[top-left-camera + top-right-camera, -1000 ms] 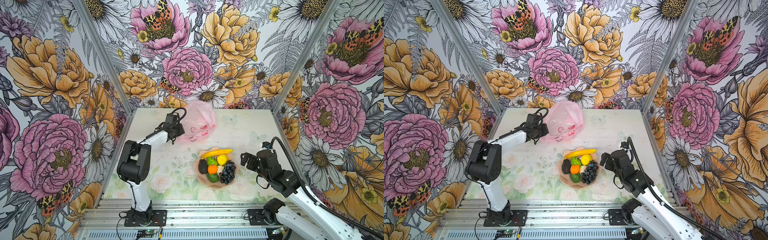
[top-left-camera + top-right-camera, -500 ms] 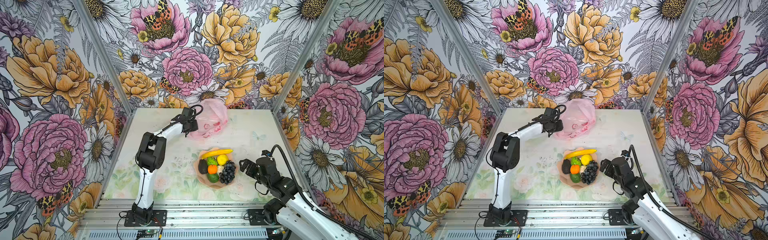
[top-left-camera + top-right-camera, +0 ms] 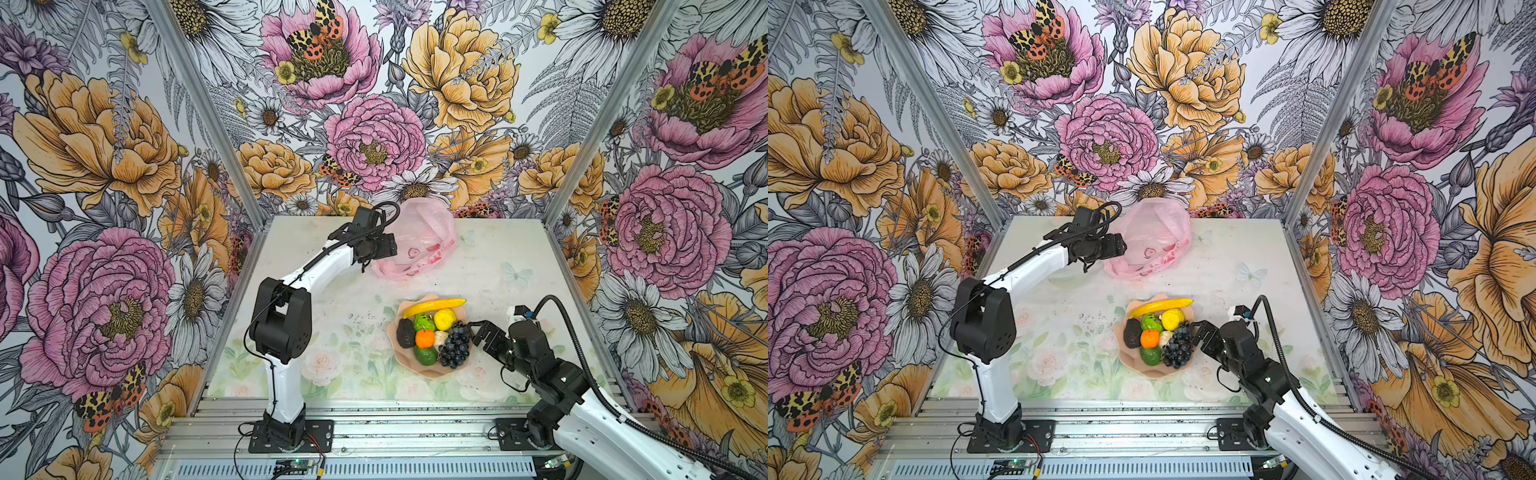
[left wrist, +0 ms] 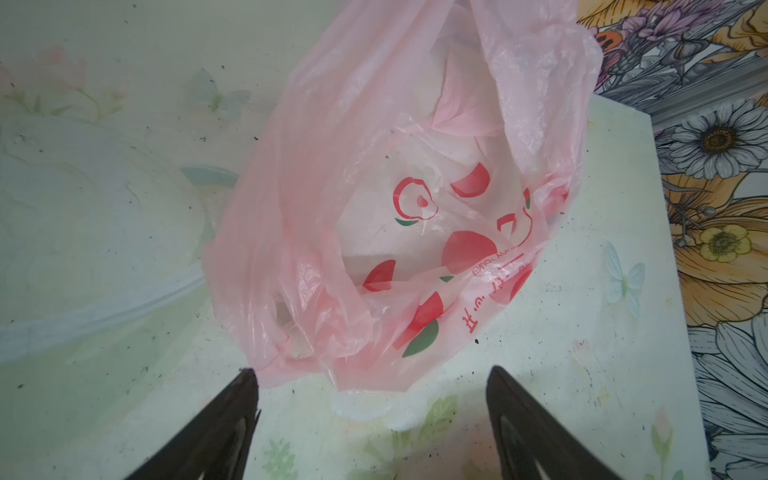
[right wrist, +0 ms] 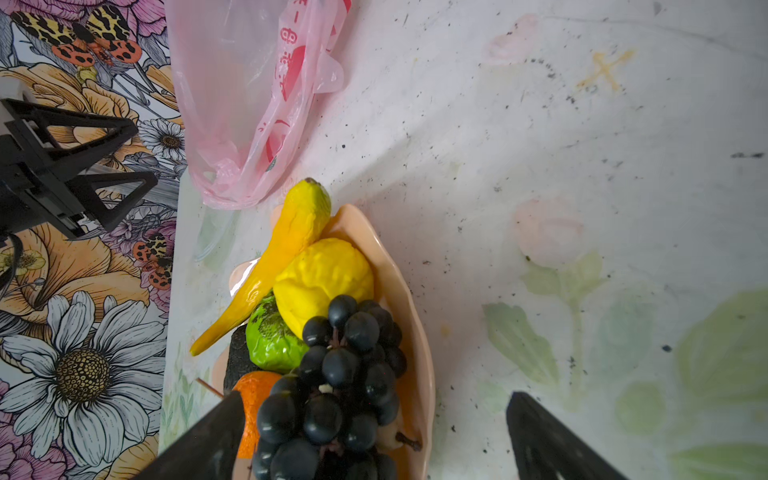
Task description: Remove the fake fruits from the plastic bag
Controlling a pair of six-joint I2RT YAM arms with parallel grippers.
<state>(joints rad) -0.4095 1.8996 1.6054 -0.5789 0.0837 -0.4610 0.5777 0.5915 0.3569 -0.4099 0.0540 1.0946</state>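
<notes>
Top left external: left hand (image 4: pixel 372 374) apart at plastic bag (image 4: pixel 374 187); right hand (image 5: pixel 374 399) apart beside fake fruits (image 5: pixel 324 282).

Table (image 3: pixel 498 266): pale top printed with faded roses, leaves and butterflies, peppered with dark specks. A faint yellow cross (image 5: pixel 604 70) shows on it in the right wrist view.
Far side: the plastic bag (image 3: pixel 419 237) lies crumpled on the table near the back wall. It is pink and translucent, with red print.
Near side: a peach petal-edged bowl (image 3: pixel 432 372) sits flat toward the front edge, near the bag with bare table between them.
</notes>
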